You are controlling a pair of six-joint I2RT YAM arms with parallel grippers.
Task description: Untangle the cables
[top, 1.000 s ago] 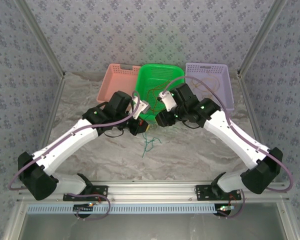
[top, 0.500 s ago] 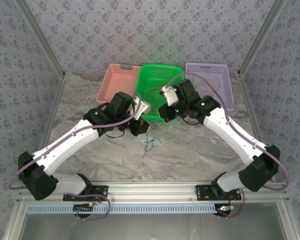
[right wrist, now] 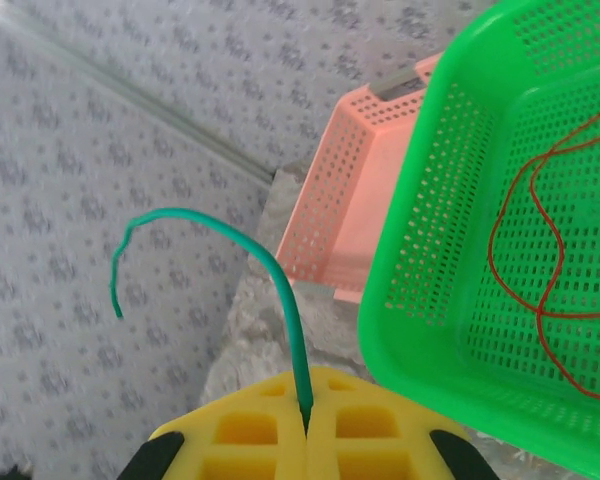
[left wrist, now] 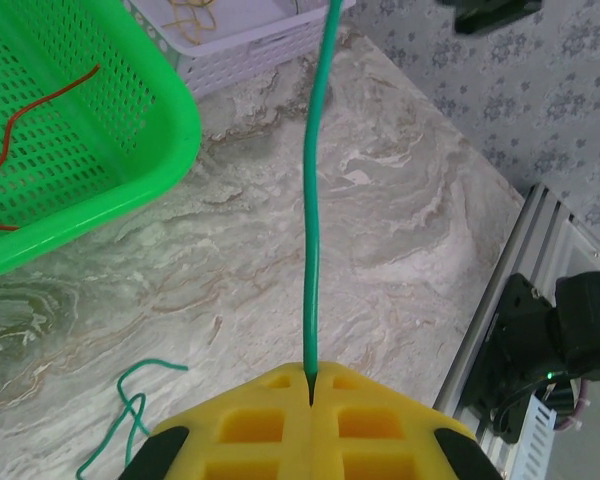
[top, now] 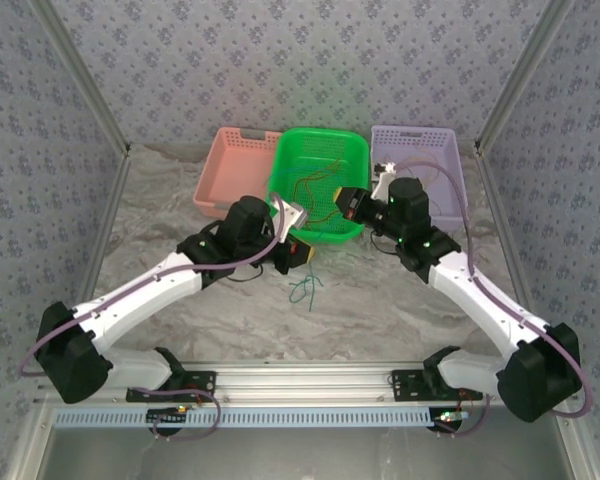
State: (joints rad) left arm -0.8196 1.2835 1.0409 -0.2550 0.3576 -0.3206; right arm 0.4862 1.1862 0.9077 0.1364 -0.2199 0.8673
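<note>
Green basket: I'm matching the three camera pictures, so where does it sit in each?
Top external: green basket at top centre, between pink basket and purple basket.
Left wrist: upper left corner.
Right wrist: right side.
Shared landmark: the red-orange cable lying inside it.

White links, black joints and purple-grey cables [top: 584, 375] on the left arm [top: 145, 292] and right arm [top: 480, 295]; left hand [left wrist: 310, 388] and right hand [right wrist: 305, 425] have yellow pocketed fingers [left wrist: 250, 425].
</note>
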